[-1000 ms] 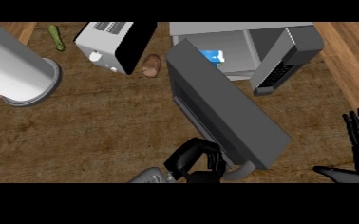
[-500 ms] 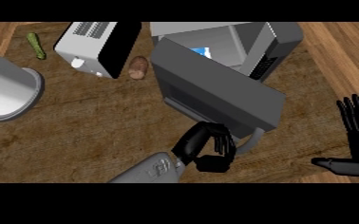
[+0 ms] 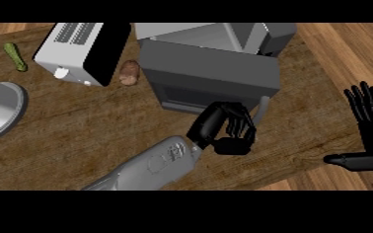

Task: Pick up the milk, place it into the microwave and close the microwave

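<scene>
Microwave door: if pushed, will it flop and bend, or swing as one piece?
Probably swings as one stiff piece: the microwave door looks like a thick, flat grey slab. Joined to the microwave, it likely cannot roll or tip. The left robot hand, fingers curled, sits at its near edge; a push there should turn it.

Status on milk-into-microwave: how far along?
Done, likely: no milk shows on the counter, so probably behind the microwave door. In hand: left hand, fingers curled, against that door, nearly shut. Left: close the last gap. Right hand rests open at the right edge.
</scene>
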You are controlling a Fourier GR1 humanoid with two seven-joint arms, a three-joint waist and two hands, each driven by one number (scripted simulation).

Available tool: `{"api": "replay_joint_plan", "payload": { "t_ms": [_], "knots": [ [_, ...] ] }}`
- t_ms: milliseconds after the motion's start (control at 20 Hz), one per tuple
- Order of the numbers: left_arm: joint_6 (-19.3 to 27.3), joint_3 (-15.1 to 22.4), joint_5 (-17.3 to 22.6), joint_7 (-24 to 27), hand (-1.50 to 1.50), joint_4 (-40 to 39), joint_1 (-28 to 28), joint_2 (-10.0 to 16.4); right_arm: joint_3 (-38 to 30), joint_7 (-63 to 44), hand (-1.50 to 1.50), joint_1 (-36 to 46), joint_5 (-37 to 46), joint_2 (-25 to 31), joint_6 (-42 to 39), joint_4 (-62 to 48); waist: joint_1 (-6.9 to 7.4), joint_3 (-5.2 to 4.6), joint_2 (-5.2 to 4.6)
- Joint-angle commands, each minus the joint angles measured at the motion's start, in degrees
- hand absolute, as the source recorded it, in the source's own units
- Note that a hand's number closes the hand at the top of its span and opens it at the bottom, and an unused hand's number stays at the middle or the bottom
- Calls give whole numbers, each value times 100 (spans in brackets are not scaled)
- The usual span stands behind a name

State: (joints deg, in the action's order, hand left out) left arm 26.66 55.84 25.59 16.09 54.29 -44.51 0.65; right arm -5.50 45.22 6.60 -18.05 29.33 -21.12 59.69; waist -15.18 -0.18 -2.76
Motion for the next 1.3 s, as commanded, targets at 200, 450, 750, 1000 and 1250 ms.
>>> {"api": "replay_joint_plan", "payload": {
  "t_ms": [200,450,750,1000,1250],
  "knots": [
    [238,-290,431,25,150,-380,-878,-62,80,-40,-150,326,-226,111,-429,274,-370,17,-114],
    [313,-399,663,-4,150,-609,-1253,-61,125,-227,-150,545,-415,205,-633,339,-483,36,-203],
    [396,-511,893,-85,150,-959,-1612,-59,187,-375,-150,706,-590,281,-782,534,-711,49,-260],
    [488,-644,1012,-17,150,-1130,-1966,-56,383,-565,-150,886,-700,352,-1070,746,-789,60,-297],
    [488,-702,1150,22,150,-1259,-2194,-57,543,-828,-150,1010,-857,387,-1254,912,-883,66,-359]
  ]
}}
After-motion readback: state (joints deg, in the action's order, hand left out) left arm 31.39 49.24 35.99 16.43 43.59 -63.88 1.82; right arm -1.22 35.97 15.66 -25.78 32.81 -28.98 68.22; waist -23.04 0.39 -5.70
